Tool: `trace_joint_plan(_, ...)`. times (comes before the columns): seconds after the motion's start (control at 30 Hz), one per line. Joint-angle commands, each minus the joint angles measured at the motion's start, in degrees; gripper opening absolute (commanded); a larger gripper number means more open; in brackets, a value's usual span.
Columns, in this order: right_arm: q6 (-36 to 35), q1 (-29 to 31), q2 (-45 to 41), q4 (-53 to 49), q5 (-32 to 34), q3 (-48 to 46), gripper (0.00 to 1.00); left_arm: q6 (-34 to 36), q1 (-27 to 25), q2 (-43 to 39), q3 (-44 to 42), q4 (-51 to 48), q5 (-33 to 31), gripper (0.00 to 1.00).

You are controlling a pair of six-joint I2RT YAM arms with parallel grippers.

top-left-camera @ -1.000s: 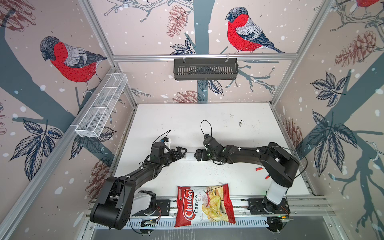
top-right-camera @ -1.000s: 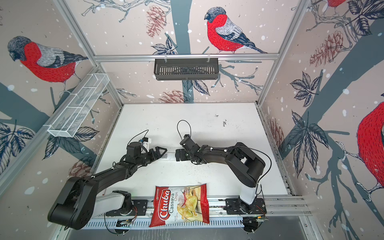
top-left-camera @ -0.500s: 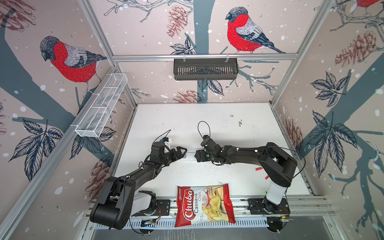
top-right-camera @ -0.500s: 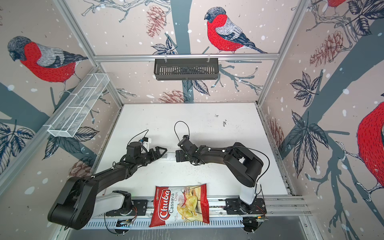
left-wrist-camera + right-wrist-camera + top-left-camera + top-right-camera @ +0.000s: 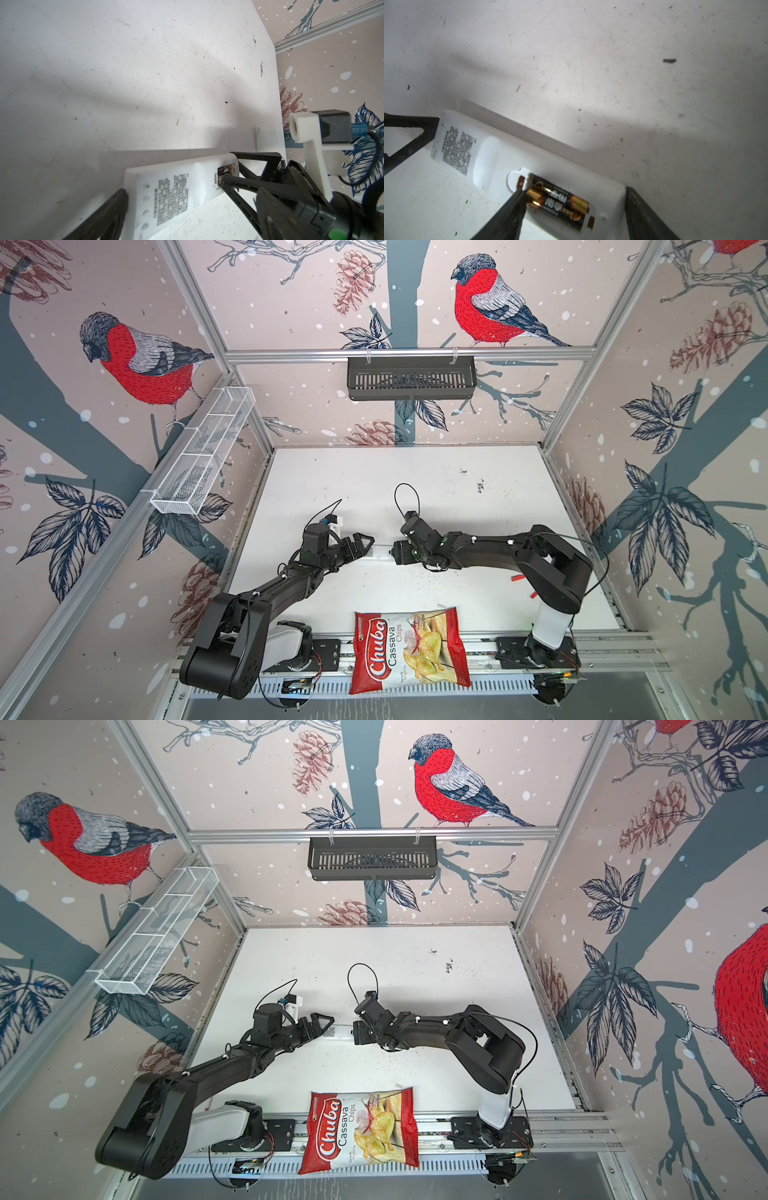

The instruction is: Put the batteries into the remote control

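The remote control (image 5: 381, 551) (image 5: 341, 1031) lies on the white table between both grippers, plain back up. Its printed label (image 5: 170, 197) is at the left arm's end. Its compartment is uncovered, and two batteries (image 5: 558, 199) (image 5: 225, 170) lie side by side in it, dark with gold ends. My right gripper (image 5: 397, 551) (image 5: 575, 192) straddles that end with its jaws apart. One finger (image 5: 639, 209) stands at the remote's short end and one fingertip (image 5: 512, 207) is by the batteries' tips. My left gripper (image 5: 366, 546) stands wide open at the label end, with one finger (image 5: 110, 209) beside it.
A red Chuba chips bag (image 5: 409, 649) lies at the table's front edge. Two small red bits (image 5: 518, 578) lie near the right arm's elbow. A black basket (image 5: 411, 377) hangs on the back wall and a white mesh basket (image 5: 203, 452) on the left wall.
My right gripper has slid left along the remote and its jaws have narrowed around the battery end. The left arm has not moved.
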Motion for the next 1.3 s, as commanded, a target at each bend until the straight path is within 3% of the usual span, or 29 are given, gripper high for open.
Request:
trace_joint_plan(0.0,0.16,0.12,0.96,-5.12,-2.45,-1.01,0.65,0.93,0.12,-0.11,0.44,0.99,1.44,0.96)
trace_joint_plan(0.17,0.17,0.16,1.12,-4.57,-2.79,-1.52,0.61,1.03,0.05,0.02,0.59,0.95,1.41,0.96)
trace_joint_plan(0.3,-1.05,0.09,0.77,-3.73,-2.86,-1.01,0.65,1.03,0.05,0.21,0.61,0.98,1.38,0.95)
trace_joint_plan(0.37,-1.8,-0.16,-0.01,-3.76,-2.47,-0.68,0.67,1.03,0.05,0.11,0.76,0.85,1.33,0.96)
trace_joint_plan(0.53,-4.18,-1.26,-3.57,-1.76,-3.26,-1.03,0.85,1.36,0.32,-0.22,1.36,-0.1,1.02,0.95)
trace_joint_plan(0.87,-7.6,-5.11,-6.04,0.07,-6.34,-4.03,0.91,1.63,2.04,-1.17,2.85,-2.64,0.04,0.96)
trace_joint_plan(0.97,-10.65,-7.03,-4.71,1.17,-10.07,-3.49,0.85,2.05,2.17,-1.9,3.77,-5.57,-0.23,0.96)
trace_joint_plan(1.1,-14.46,-9.6,-2.3,0.71,-12.68,-0.93,0.65,2.1,2.18,-6.41,1.51,-8.93,-0.43,0.96)
trace_joint_plan(1.27,-19.34,-11.05,0.95,-1.62,-14.35,2.35,0.5,-0.21,1.78,-10.72,-2.11,-10.27,1.03,0.96)
